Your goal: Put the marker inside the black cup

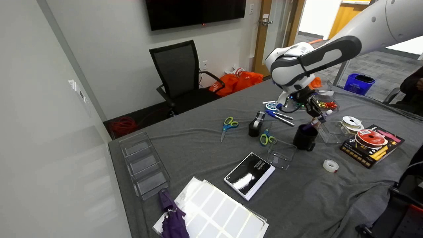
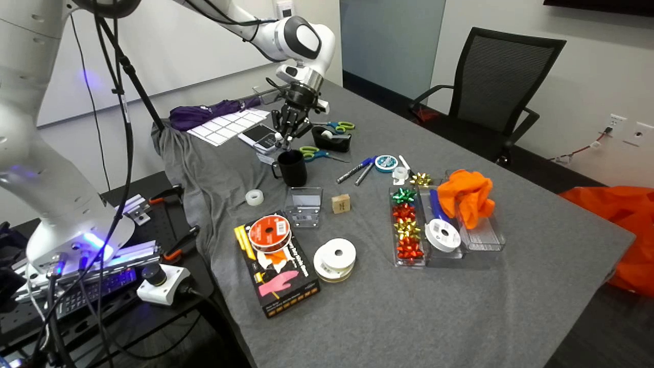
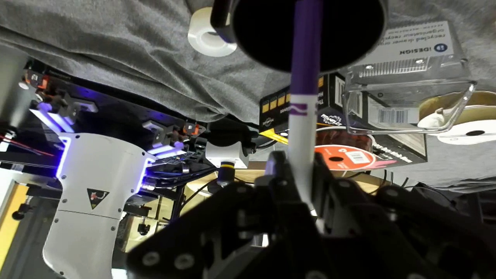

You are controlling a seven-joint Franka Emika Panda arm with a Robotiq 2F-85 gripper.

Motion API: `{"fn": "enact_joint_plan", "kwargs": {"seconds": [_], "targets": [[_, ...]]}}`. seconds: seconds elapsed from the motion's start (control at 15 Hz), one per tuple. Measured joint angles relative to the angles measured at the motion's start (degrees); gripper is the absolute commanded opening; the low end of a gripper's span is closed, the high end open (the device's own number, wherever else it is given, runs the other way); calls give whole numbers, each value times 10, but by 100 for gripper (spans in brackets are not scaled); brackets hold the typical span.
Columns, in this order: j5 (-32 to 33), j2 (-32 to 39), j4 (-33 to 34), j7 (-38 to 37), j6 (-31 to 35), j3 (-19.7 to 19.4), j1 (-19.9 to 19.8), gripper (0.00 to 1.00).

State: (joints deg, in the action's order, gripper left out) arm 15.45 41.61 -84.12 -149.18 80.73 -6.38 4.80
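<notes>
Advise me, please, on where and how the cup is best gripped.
Probably by the handle, from the side of the tape roll: the handle juts out roughly that way from the upright cup, clear of the marker at the mouth.

Matt black cup, rumpled cloth

Marker and black cup partly beyond wrist view's top edge.

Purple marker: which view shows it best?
Wrist view: the marker looks largest, held between the fingers, its purple end cut off. In an exterior view it's small, tilted, purple end at the cup; in an exterior view, above the cup, it's hard to make out.
</notes>
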Motion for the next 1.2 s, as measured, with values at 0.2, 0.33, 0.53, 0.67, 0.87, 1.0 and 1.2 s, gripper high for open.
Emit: {"fn": "enact_joint_plan", "kwargs": {"seconds": [0.2,0.33,0.53,0.67,0.87,1.0,1.2], "targets": [[-15,27,17,-1,0,-36,24,4],[-27,44,25,-1,0,-67,46,4],[-47,68,33,-1,1,-116,82,48],[-59,82,37,-1,1,-147,106,63],[-70,95,41,-1,2,-173,129,83],[-71,99,42,-1,3,-179,136,97],[-71,98,43,1,14,-177,138,100]]}}
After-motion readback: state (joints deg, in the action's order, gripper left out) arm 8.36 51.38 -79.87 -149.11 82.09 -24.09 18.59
